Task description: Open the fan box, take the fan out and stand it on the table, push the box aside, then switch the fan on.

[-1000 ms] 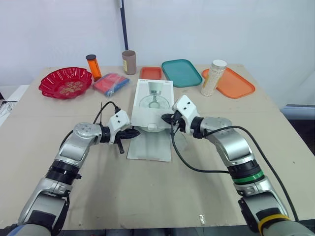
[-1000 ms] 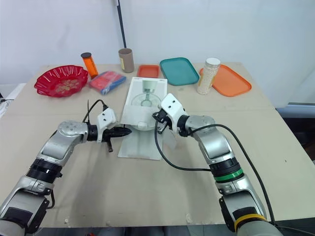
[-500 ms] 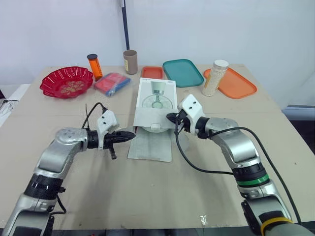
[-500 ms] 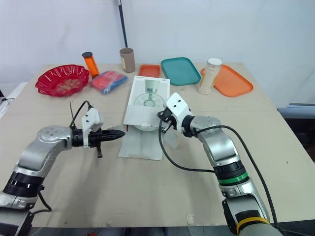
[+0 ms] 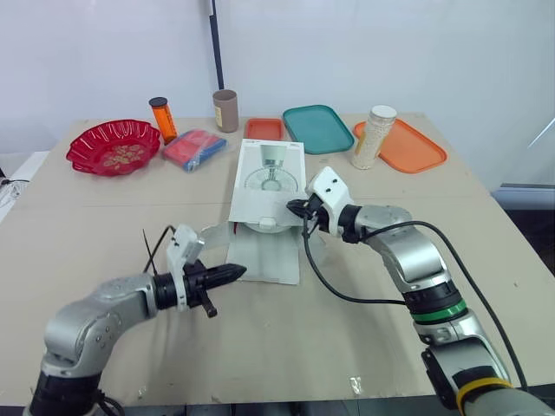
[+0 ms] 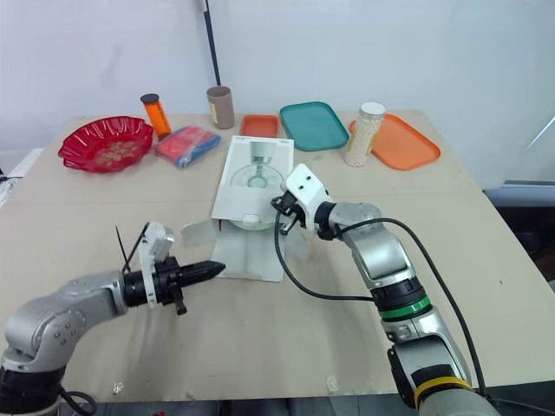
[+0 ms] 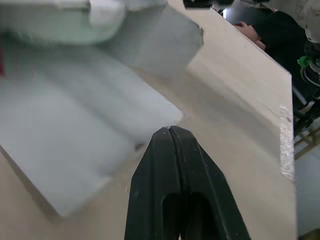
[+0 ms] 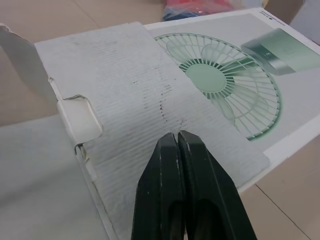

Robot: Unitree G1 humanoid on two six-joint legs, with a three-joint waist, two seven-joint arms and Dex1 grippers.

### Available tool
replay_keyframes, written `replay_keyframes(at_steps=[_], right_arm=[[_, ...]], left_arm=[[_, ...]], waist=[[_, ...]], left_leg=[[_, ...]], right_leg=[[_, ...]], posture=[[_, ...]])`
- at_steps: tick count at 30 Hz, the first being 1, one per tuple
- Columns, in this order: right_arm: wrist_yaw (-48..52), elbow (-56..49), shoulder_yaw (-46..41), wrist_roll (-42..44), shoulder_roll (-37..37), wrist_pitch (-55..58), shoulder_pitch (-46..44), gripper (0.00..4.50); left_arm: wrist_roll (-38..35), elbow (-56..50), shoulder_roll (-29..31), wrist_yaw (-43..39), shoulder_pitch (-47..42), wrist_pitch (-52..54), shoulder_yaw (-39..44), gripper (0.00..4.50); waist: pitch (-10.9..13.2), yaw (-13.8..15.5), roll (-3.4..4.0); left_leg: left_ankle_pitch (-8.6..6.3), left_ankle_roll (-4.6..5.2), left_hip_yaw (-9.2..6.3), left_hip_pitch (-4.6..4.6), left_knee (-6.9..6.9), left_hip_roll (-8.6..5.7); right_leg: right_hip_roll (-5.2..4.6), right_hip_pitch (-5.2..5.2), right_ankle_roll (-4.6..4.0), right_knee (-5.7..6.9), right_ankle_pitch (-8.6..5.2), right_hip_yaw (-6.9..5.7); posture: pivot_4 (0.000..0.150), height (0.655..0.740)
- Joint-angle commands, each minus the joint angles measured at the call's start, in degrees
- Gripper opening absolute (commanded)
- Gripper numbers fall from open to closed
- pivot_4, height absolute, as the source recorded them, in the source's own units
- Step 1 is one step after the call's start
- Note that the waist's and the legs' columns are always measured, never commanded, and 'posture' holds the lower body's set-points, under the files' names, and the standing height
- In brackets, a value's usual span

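Middle of the table is where the fan box (image 5: 270,178) lies, flat on its back with the printed fan picture facing up. Its near end is open: one big flap (image 5: 264,256) lies flat on the table toward the robot, and a small side flap (image 5: 212,234) sticks out to the left. Something pale and rounded sits in the open mouth, can't tell more than that.

The right gripper (image 5: 293,208) is at the box's near right corner, fingers pressed together and holding nothing. From its wrist view the tips hang over a bare cardboard flap (image 8: 150,95); can't tell if they actually touch it. The left gripper (image 5: 238,271) is closed too and empty, low over the table just beside the big flap's left edge, tips pointing at it.

Room-wise, the table (image 5: 286,347) is bare tan board across the whole near half, and both sides of the box are free out to the edges.

The far edge is the crowded bit:
- red bowl (image 5: 114,147)
- orange bottle (image 5: 161,119)
- red-and-blue packet (image 5: 195,149)
- brown cup (image 5: 226,110)
- small orange tray (image 5: 264,128), just beyond the box's far end
- teal tray (image 5: 318,128)
- jar (image 5: 374,137) of white stuff
- bigger orange tray (image 5: 403,146)

Behind all that is a plain white wall with a dark pole (image 5: 215,43) running up it.
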Motion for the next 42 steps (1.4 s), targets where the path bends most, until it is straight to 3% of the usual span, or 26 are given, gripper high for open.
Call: replay_keyframes(at_steps=[1, 7, 15, 20, 27, 31, 37, 42], right_arm=[[0.8, 3.3, 1.7, -1.6, 0.6, -0.3, -0.5, 0.06], [1.6, 6.1, 2.3, -2.4, 2.1, -1.5, -2.2, 0.06], [2.9, 12.5, 3.2, -3.6, 4.5, -4.1, -5.6, 0.06], [2.5, 19.6, 2.9, -5.5, 4.2, -7.9, -7.3, 0.06], [0.1, 31.8, 1.5, -7.3, 4.7, -14.6, -12.5, 0.06], [0.8, 33.7, 1.2, -7.3, 5.2, -16.7, -13.0, 0.06], [0.4, 34.9, 0.8, -8.0, 5.8, -18.1, -12.9, 0.06], [0.2, 38.1, 0.4, -8.6, 6.2, -19.8, -14.6, 0.06]], left_arm=[[-4.1, -2.3, -2.9, 3.6, 3.8, 1.5, 0.7, 0.00], [-14.7, -2.5, -8.0, 11.1, 8.3, 4.7, 6.7, 0.00], [-25.2, -1.5, -6.5, 17.3, 7.5, 5.1, 10.3, 0.00], [-24.2, -0.1, -7.0, 18.5, 8.8, 2.8, 9.9, 0.00], [-23.9, 10.0, -8.3, 23.7, 4.3, -0.8, 13.8, 0.00], [-25.5, 11.3, -6.2, 21.6, 3.8, -0.7, 14.5, 0.00], [-24.1, 6.0, -3.2, 14.3, 6.5, 1.1, 6.5, 0.00], [-24.2, 4.6, -4.6, 13.8, 7.1, -0.1, 2.9, 0.00]], waist=[[-0.1, 0.0, -0.09], [-0.1, 0.0, -0.10], [-0.1, 0.0, -0.11], [-0.1, 0.0, -0.12], [-0.3, 0.0, -0.30], [-0.3, 0.0, -0.36], [-0.3, 0.1, -0.36], [-0.3, 0.0, -0.35]], left_leg=[[0.00, 0.00, 0.02, 0.03, 0.00, 0.00], [0.00, 0.00, 0.05, 0.04, -0.01, 0.01], [0.00, -0.02, 0.12, 0.09, -0.04, 0.03], [-0.01, -0.03, 0.19, 0.11, -0.06, 0.03], [0.02, -0.09, 0.28, 0.31, -0.08, 0.03], [0.01, -0.08, 0.27, 0.31, -0.11, 0.04], [-0.02, -0.11, 0.27, 0.27, -0.12, 0.03], [-0.01, -0.12, 0.29, 0.31, -0.12, 0.06]], right_leg=[[-0.01, 0.03, 0.00, -0.01, 0.00, 0.01], [0.00, 0.03, 0.00, -0.02, 0.00, 0.03], [0.02, 0.02, -0.02, -0.02, 0.01, 0.07], [0.03, 0.02, -0.02, -0.02, 0.01, 0.11], [0.07, 0.17, -0.04, -0.04, 0.05, 0.22], [0.08, 0.17, -0.04, -0.08, 0.05, 0.22], [0.06, 0.16, -0.03, -0.14, 0.04, 0.24], [0.10, 0.18, -0.03, -0.13, 0.05, 0.27]], posture=[[0.150, 0.7400], [0.150, 0.7400], [0.150, 0.7400], [0.150, 0.7400], [0.150, 0.7400], [0.150, 0.7400], [0.150, 0.7400], [0.150, 0.7400]])
